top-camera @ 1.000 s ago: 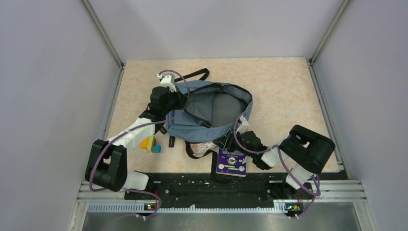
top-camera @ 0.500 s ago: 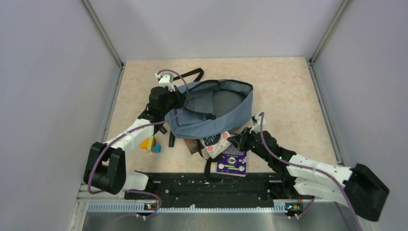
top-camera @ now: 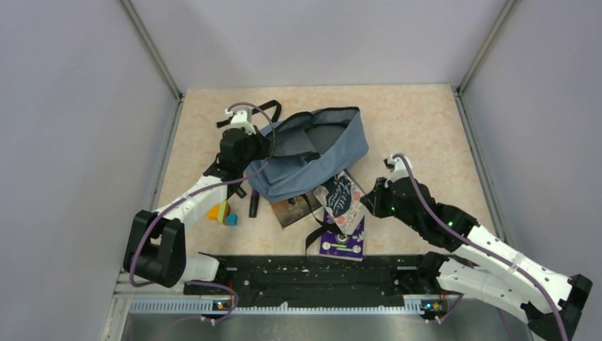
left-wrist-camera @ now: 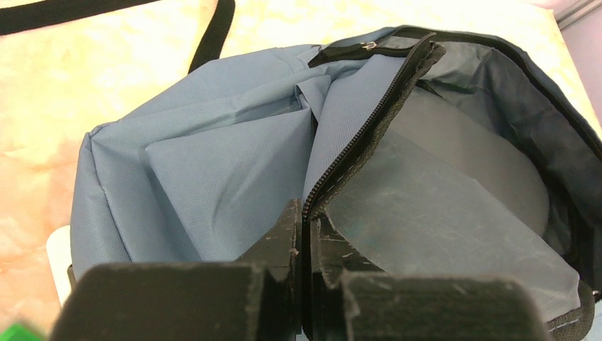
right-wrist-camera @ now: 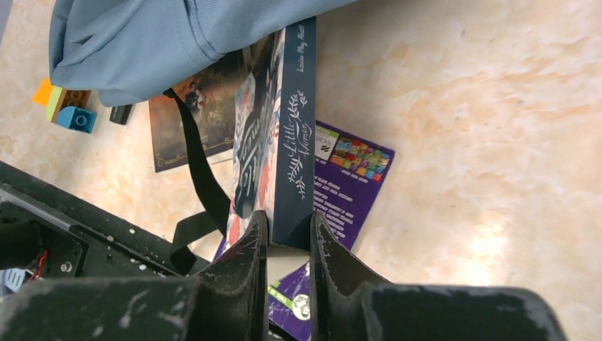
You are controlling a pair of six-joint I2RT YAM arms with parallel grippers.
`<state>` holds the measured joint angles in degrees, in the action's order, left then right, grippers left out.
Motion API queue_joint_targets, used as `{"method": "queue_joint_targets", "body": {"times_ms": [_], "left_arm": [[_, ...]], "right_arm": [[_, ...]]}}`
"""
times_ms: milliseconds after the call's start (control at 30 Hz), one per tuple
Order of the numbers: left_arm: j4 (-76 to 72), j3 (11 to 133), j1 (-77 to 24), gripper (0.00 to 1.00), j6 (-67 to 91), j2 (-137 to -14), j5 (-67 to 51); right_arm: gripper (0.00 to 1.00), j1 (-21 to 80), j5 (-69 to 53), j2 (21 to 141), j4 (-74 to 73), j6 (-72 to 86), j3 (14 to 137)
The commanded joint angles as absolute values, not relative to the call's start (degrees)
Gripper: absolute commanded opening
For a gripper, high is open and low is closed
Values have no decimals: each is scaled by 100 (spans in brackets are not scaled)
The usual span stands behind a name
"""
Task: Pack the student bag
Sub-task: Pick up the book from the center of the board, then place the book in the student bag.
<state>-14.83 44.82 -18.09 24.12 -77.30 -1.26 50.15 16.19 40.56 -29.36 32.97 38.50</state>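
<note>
Starting at the left side of the table [top-camera: 426, 128], the left arm [top-camera: 190, 196] reaches toward the rear, and the left jaws are fully closed, pinching the zip edge [left-wrist-camera: 369, 128] at the left side of the student bag's opening. Near the front of that arm, a small cluster of orange, green and blue toy blocks [top-camera: 221, 212] lies on the table, with a black marker [top-camera: 253, 207] just beside it on the right. The student bag [top-camera: 312, 160] lies at the rear centre of the table with its main compartment open and the dark lining [left-wrist-camera: 454, 185] exposed; one black strap [top-camera: 250, 114] trails out at its rear left corner. The front edge of the bag overlaps a dark-covered book [top-camera: 292, 209] lying flat. A second black strap [right-wrist-camera: 202, 185] runs forward across this book. To the right, the right jaws are closed narrowly on the lower end of a navy book lettered "Little Women" [right-wrist-camera: 292, 142], held on edge and tilted, with its upper end meeting the bag fabric. A purple booklet [top-camera: 343, 243] lies flat on the table below the held book. The right arm [top-camera: 490, 249] extends in from the front right corner.
</note>
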Motion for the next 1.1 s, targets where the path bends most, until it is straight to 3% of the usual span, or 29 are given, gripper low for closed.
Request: {"method": "queue_joint_targets", "body": {"times_ms": [0,500,933,1067], "left_arm": [[-1458,4523,-1784,0,2400,-7515,138],[-1844,4455,-1805,0,1983,-7430,-1026],[-2233,4041,-2346,0,1387,-6906,-2141],[-2389,3792,-2355,0,1406,-6758,-2250]], "right_arm": [[0,5036,2344,3910,-3737,2777,4978],[0,5036,2814,3793,-3767,2174,6365],[0,4984,3028,4760,-603,1858,5288],[0,4535,2540,5259,203,2313,4769]]}}
